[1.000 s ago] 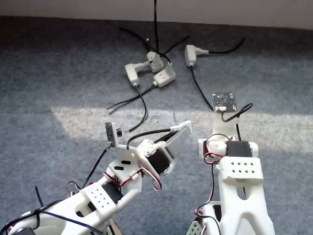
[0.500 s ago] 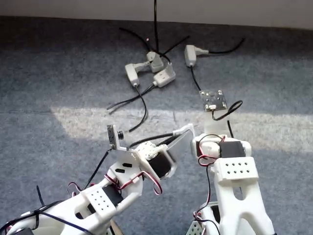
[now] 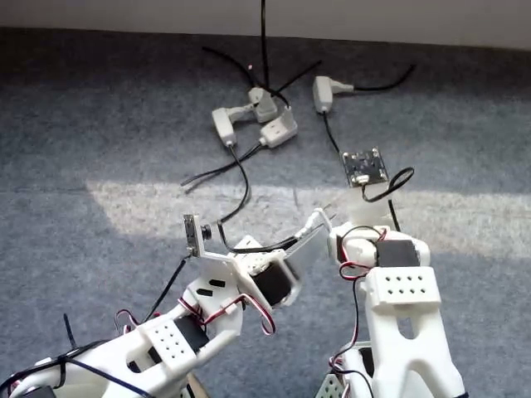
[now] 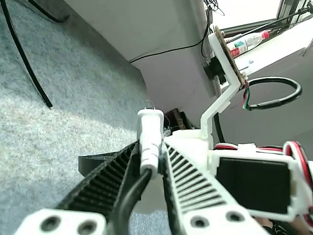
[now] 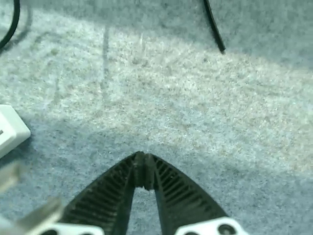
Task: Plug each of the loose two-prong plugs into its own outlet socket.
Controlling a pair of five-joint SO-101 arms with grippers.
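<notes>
The grey carpet (image 3: 99, 124) bears everything. Well ahead of both tools lies a tangle of white sockets and plugs (image 3: 265, 116) on black cords; from above I cannot tell which is which. The left gripper (image 4: 152, 147) is pinching a white plug (image 4: 150, 127) by its body. The prongs point out past the fingertips and the cord (image 4: 129, 196) trails back between the jaws, probably so the prongs stay free to enter a socket. The right gripper (image 5: 145, 171) is pressed together on nothing, its tips low over bare carpet, likely waiting. The left wrist view shows that grasp plainly, while the high view alone places the sockets.
</notes>
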